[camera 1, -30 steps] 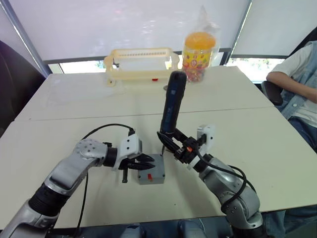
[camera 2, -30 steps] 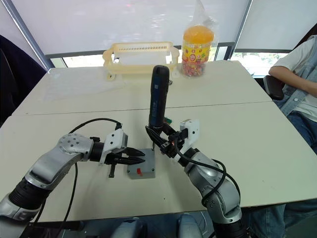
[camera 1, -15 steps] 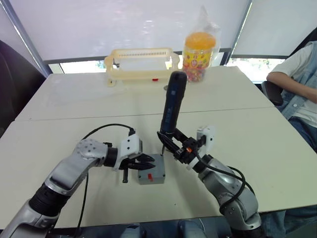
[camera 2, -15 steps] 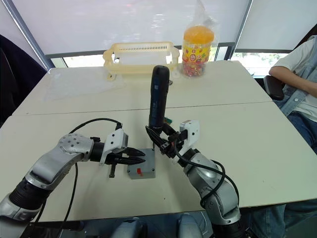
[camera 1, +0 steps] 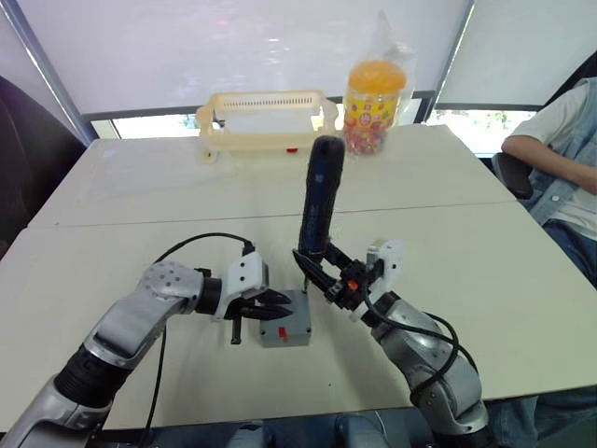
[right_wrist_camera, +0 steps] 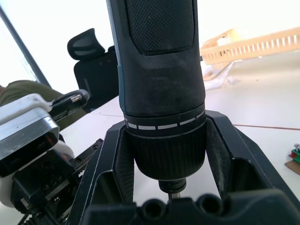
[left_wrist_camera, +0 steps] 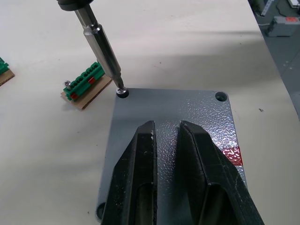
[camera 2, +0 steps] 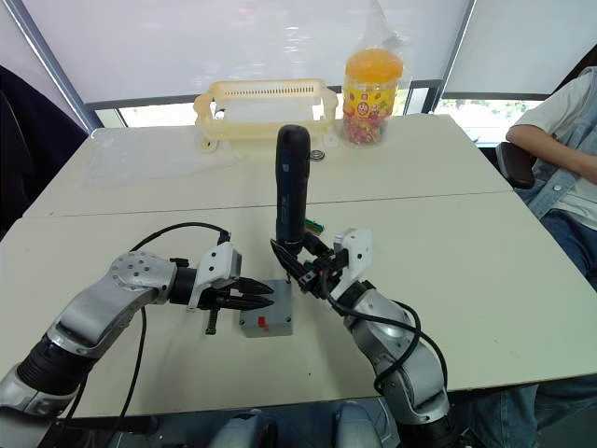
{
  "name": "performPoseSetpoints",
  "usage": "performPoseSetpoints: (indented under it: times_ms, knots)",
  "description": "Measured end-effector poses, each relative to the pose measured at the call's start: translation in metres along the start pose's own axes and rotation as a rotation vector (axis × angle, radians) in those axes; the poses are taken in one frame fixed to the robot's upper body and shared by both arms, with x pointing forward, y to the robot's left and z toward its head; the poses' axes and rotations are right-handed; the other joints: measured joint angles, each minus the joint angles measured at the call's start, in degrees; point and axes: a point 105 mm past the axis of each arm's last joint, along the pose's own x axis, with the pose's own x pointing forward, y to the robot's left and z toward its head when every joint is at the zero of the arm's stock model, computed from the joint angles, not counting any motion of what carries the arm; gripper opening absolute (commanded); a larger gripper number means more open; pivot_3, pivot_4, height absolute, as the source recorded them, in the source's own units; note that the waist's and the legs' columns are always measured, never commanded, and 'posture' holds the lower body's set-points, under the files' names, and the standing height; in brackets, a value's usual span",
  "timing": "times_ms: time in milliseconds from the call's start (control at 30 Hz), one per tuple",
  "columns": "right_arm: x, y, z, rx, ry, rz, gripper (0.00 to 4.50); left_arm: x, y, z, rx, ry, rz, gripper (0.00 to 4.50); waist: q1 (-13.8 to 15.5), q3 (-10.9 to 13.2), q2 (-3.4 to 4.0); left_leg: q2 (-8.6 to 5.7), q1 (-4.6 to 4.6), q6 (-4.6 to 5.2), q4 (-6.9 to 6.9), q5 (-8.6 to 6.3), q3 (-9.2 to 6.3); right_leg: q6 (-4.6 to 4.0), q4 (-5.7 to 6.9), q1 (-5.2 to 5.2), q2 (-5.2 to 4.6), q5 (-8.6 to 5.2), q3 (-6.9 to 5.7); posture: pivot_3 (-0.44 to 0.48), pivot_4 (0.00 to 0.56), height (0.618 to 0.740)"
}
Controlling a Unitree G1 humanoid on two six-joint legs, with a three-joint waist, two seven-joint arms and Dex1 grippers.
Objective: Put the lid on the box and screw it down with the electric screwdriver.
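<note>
- Head views: the electric screwdriver [camera 1: 317, 201] is held nearly upright by the right gripper [camera 1: 322, 272], clamped round its lower barrel. The box [camera 1: 285, 324] sits on the table [camera 1: 522, 280], with the left gripper [camera 1: 266, 308] over its lid.
- Left wrist view: the fingers [left_wrist_camera: 140, 178], almost pressed together with a slim gap, are laid upon the lid [left_wrist_camera: 187, 117]; the bit is set in a corner screw hole. Green blocks [left_wrist_camera: 84, 86] lie beside.
- Right wrist view: the barrel is gripped between both fingers.
</note>
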Motion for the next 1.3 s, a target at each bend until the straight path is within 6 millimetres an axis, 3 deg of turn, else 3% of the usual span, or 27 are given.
performPoseSetpoints:
  times_ms: [600,1300]
  knots:
    - [0.000,0.004,-0.008,-0.115,-0.011,0.021,1.69,0.001,-0.004,-0.002,-0.008,0.003,-0.008,0.80,0.0,-0.5,0.00,0.02,0.06,0.00,0.00,0.00,-0.01,-0.01,-0.02,0.08,0.02,-0.01,0.00,0.000,0.150,0.740]
    - [-0.003,0.002,-0.017,-0.115,-0.005,0.006,1.69,0.002,-0.006,-0.005,-0.030,0.014,-0.016,0.80,0.0,-1.2,0.01,0.05,0.12,0.02,-0.01,-0.01,-0.04,-0.16,-0.10,0.19,0.02,-0.13,-0.02,0.000,0.150,0.740]
